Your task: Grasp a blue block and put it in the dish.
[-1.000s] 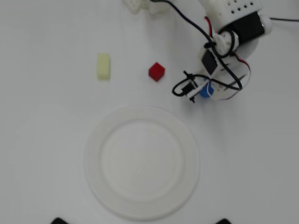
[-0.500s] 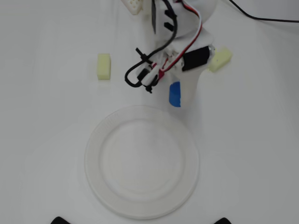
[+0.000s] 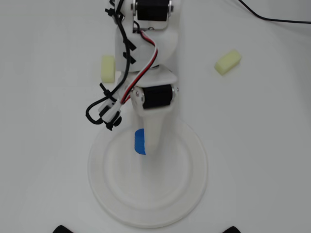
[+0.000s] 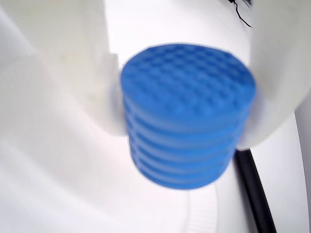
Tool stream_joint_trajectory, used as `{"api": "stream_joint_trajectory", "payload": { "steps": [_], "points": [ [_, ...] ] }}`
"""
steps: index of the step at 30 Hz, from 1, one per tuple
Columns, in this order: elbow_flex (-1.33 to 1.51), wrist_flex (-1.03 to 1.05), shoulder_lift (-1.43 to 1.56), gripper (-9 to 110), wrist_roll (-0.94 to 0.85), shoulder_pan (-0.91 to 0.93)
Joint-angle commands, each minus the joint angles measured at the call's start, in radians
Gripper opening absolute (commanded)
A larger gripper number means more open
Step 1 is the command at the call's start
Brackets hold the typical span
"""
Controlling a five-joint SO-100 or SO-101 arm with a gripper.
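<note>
On a plain white table [image 3: 43,145], the overhead view shows the gripper [image 3: 144,145] over the dish [image 3: 194,165], the blue block [image 3: 139,142] peeking out at its left side. The wrist view shows the blue block [image 4: 187,116] clamped between the gripper's [image 4: 187,124] white jaws.

Overhead view count: one blue block [image 3: 139,142], one dish [image 3: 194,170], two pale yellow oblong blocks [image 3: 228,62] [image 3: 107,68] (the second partly hidden by the arm), one gripper [image 3: 146,145].

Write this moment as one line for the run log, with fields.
phase: carry | gripper: shut on blue block | position: above dish | release: not yet | yellow blocks: two on table, outside dish
</note>
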Motion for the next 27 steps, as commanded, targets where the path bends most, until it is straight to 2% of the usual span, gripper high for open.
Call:
{"api": "stream_joint_trajectory", "payload": {
  "steps": [1, 27],
  "points": [
    [-0.008, -0.02, -0.017, 0, 0.015, 0.014],
    [0.064, -0.015, -0.156, 0, 0.067, 0.008]
  ]
}}
